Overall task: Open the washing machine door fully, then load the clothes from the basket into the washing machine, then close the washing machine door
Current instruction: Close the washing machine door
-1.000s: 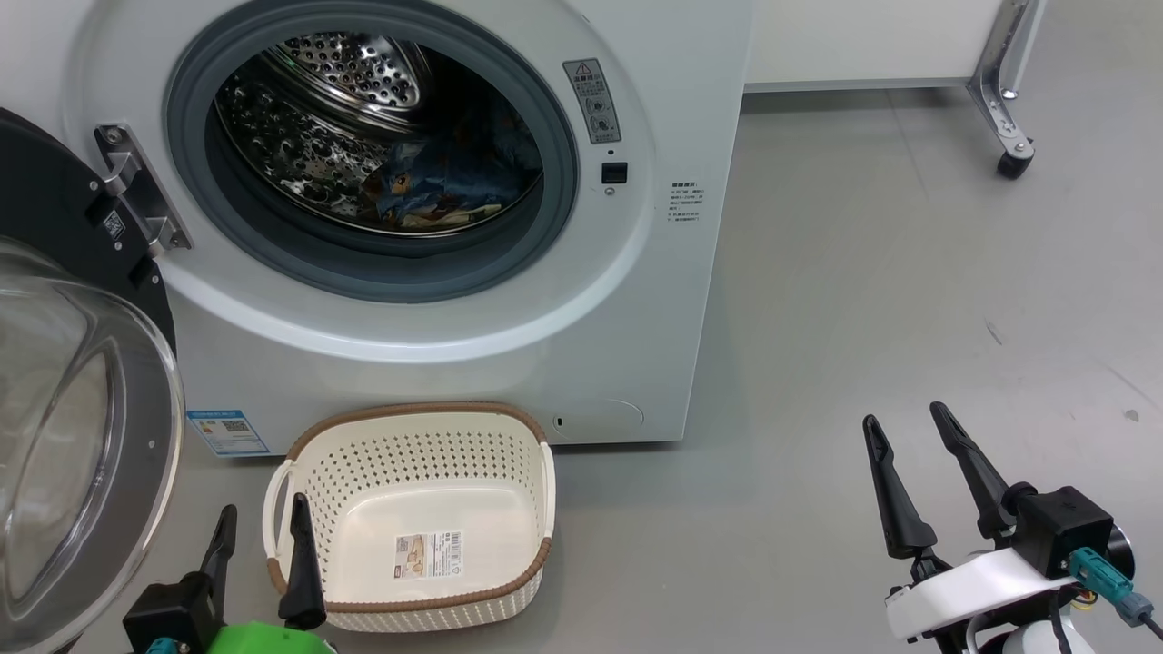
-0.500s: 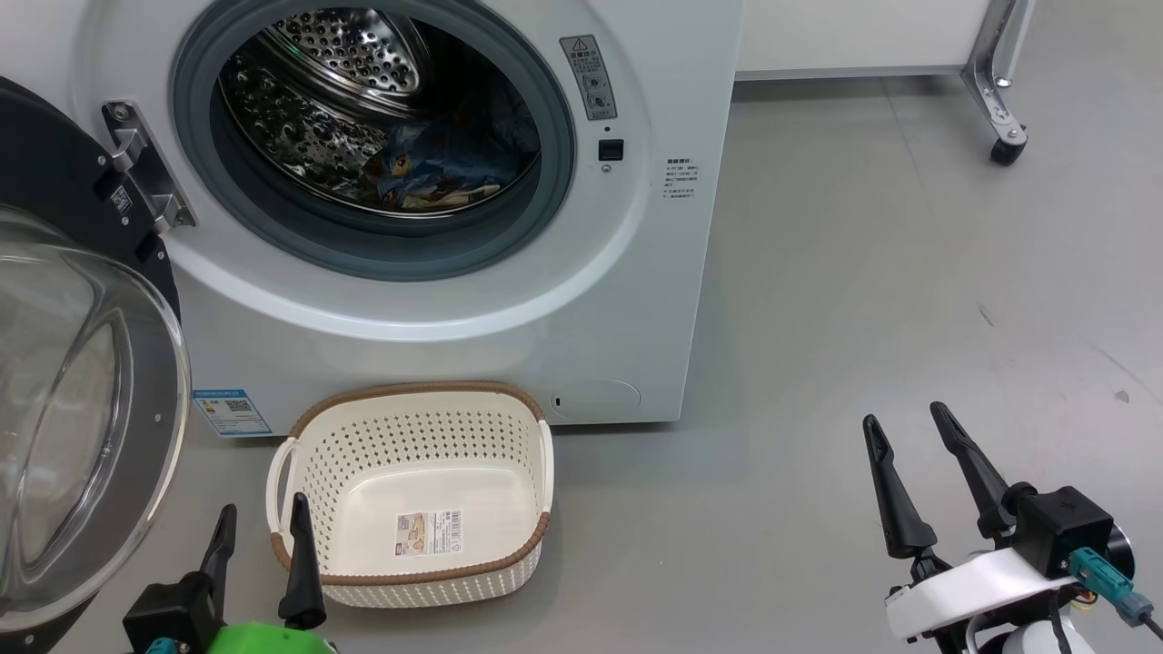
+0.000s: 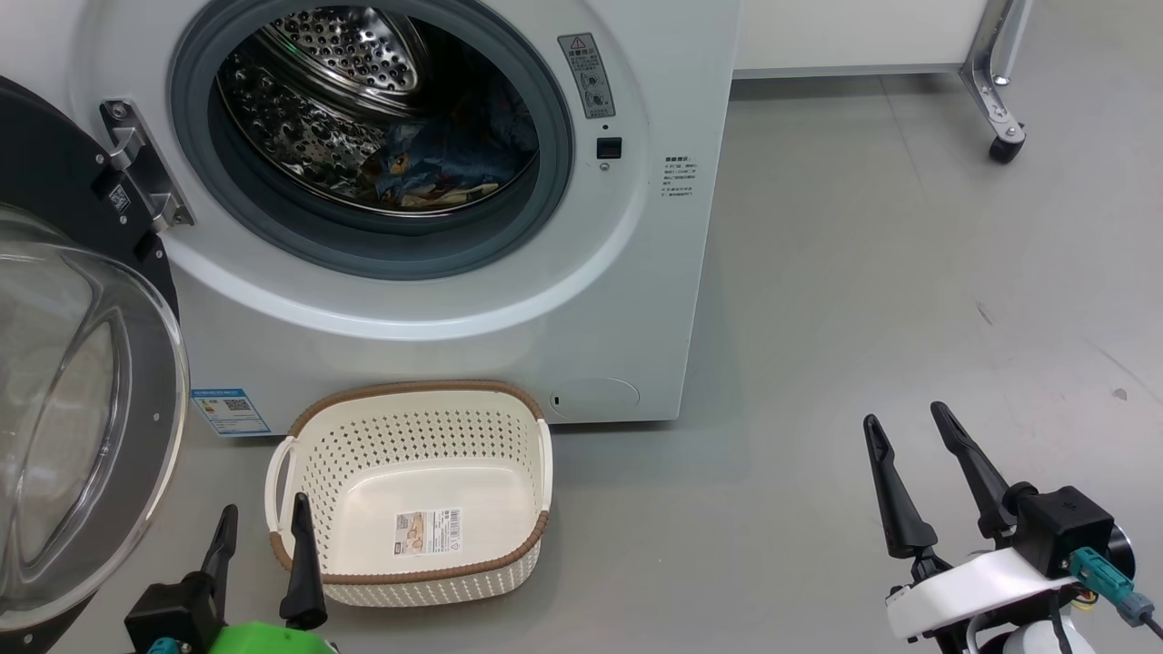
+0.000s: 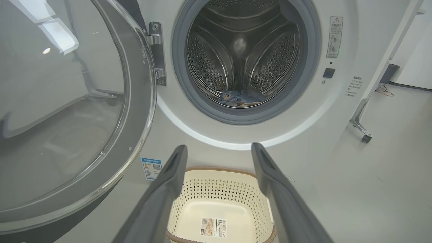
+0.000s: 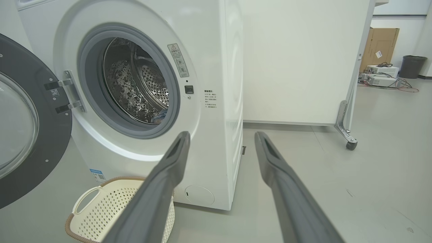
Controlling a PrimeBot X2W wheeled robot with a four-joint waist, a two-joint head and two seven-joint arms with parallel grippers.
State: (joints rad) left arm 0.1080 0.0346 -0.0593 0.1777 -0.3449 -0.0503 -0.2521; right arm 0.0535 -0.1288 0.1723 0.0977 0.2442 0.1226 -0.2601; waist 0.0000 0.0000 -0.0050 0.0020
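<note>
The washing machine door (image 3: 82, 400) hangs open left of the washing machine (image 3: 454, 318), close beside the released, empty left pincer (image 3: 263, 507); the right pincer (image 3: 905, 414), also released, sits well to its right

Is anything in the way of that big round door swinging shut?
Nothing visible blocks it. The clothes lie deep in the drum, not over the gasket. The empty basket stands on the floor under the opening, seemingly below the washing machine door's sweep.

A smooth grey floor (image 3: 863, 272) is reflecting soft light. A white partition (image 5: 297, 60) is standing on a metal leg (image 5: 342, 121) with a caster (image 5: 351, 145). Beyond it, a cardboard box (image 5: 379, 45) is standing near a dark bin (image 5: 412, 66) and some cabled devices (image 5: 379, 76).
</note>
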